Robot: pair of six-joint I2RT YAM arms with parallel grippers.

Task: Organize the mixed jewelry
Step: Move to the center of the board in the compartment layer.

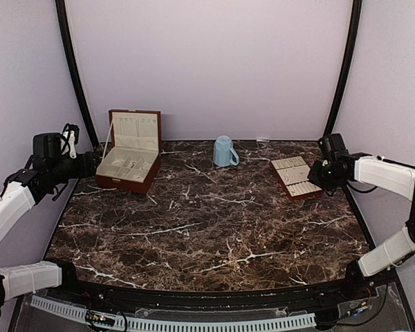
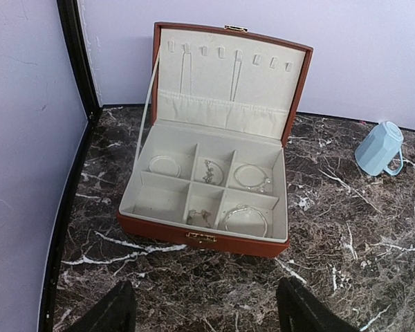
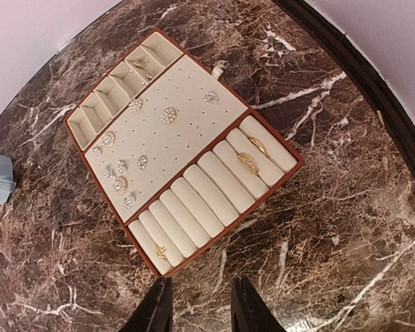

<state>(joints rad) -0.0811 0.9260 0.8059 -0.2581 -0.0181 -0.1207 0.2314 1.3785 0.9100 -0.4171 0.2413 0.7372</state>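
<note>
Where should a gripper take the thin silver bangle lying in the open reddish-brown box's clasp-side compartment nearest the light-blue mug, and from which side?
Probably from straight above: the thin silver bangle lies flat, walled in by a cream-lined compartment of the reddish-brown wooden box, so no sideways approach fits. Pinch across its wire, one finger inside the loop.

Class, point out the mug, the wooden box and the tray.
Mug (image 1: pixel 225 152), top view: side wall.
Wooden box (image 2: pixel 249 245), left wrist view: front wall.
Tray (image 3: pixel 187 145), right wrist view: bare middle pad.
</note>
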